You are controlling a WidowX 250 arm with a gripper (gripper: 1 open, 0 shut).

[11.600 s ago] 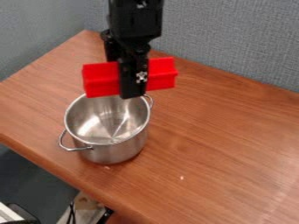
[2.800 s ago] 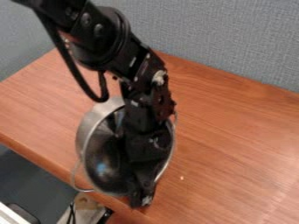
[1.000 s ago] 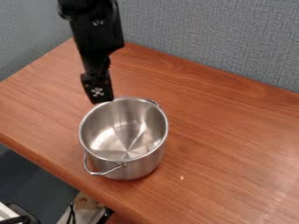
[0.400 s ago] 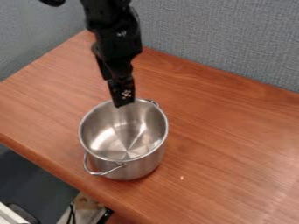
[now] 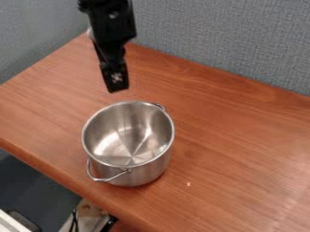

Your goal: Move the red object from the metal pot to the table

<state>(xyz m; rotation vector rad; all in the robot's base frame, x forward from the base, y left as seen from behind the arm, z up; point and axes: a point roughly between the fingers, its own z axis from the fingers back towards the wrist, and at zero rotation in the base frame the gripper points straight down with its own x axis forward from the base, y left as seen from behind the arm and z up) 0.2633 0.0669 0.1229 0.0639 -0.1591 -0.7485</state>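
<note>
The metal pot (image 5: pixel 136 170) stands on the table (image 5: pixel 242 136) near its front left edge. Its shiny inside shows only reflections. The red object is out of view in the current frame. My gripper (image 5: pixel 114 83) hangs from the dark arm at the top left and points down. It hovers above the table just behind the pot's far left rim, clear of the pot. It looks open, with nothing between its fingers.
A grey wall stands behind the table. The table's front edge runs diagonally just left of and below the pot, with dark floor and cables beyond it. Bare wood stretches to the right of the pot.
Long ago the gripper held the red object over the pot. In the last second the empty gripper swung right to the pot's far rim, then drew back and up. The pot stayed still.
</note>
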